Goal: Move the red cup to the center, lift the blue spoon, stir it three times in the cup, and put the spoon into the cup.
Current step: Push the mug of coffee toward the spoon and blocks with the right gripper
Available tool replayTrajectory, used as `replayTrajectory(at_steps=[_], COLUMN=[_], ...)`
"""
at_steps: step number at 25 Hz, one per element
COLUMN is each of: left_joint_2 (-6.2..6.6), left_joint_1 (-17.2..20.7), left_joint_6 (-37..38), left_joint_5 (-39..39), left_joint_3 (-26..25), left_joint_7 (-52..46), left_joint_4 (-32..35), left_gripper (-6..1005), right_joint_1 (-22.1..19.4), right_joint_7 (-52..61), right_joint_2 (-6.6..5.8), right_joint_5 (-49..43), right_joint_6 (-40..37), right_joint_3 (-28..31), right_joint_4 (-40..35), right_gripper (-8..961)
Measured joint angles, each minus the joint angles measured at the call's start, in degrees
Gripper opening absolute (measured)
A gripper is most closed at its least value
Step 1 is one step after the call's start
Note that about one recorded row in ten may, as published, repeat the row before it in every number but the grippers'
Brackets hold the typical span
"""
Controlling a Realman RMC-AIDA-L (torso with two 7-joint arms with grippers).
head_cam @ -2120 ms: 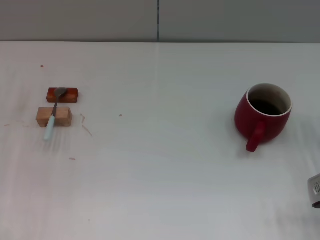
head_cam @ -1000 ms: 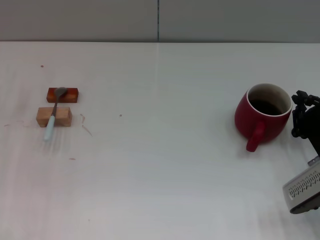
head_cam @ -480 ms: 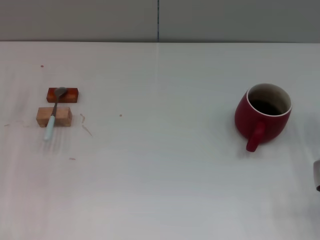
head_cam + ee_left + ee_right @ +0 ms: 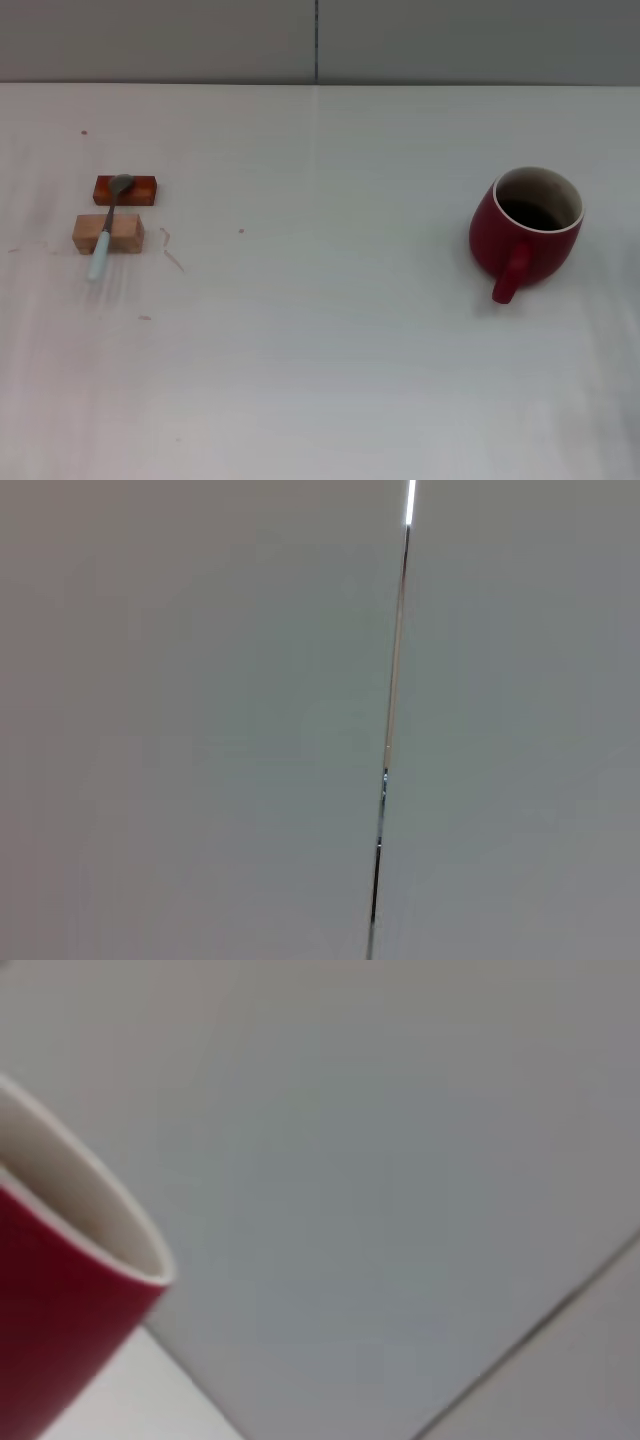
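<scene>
Cup and spoon sitting apart on bench

Neither tool is showing in any view, so their state cannot be told. Red cup (image 4: 527,233) is standing upright on the bench (image 4: 330,350), handle toward the robot. Well to the cup's left, blue spoon (image 4: 107,227) is lying across two wooden blocks (image 4: 108,232).

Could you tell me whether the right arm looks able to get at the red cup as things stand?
Probably yes. The red cup stands alone on the robot's right side of the table, handle toward the robot, nothing beside it. The right wrist view shows it close by, though neither claw is visible.
</scene>
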Motion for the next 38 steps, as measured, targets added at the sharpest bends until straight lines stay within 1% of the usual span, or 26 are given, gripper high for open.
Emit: replayTrajectory(at_steps=[4,10,15,29,38], left_joint_2=[0.0,0.0,0.0,0.0,0.01], left_joint_1=[-0.2,-0.5,-0.4,-0.2,0.2], left_joint_6=[0.0,0.1,0.2,0.5,0.7], left_joint_5=[0.0,0.0,0.0,0.0,0.0], left_joint_3=[0.0,0.0,0.0,0.0,0.0], left_joint_7=[0.0,0.0,0.0,0.0,-1.3], left_joint_4=[0.0,0.0,0.1,0.2,0.5], left_gripper=[819,818,817,815,814], right_joint_1=[0.7,1.1,1.1,1.9,3.6], right_joint_7=[-5.0,-7.0,-10.1,-10.3,-10.3], right_joint_2=[0.23,0.35,0.34,0.42,0.42], right_joint_5=[-1.0,-1.2,-1.2,-1.2,-1.8], right_joint_6=[3.0,3.9,5.5,7.4,9.7], right_joint_3=[-2.5,-7.3,-8.4,-10.8,-10.8], right_joint_4=[0.8,1.7,3.3,5.5,7.7], right_gripper=[89,89,90,89,88])
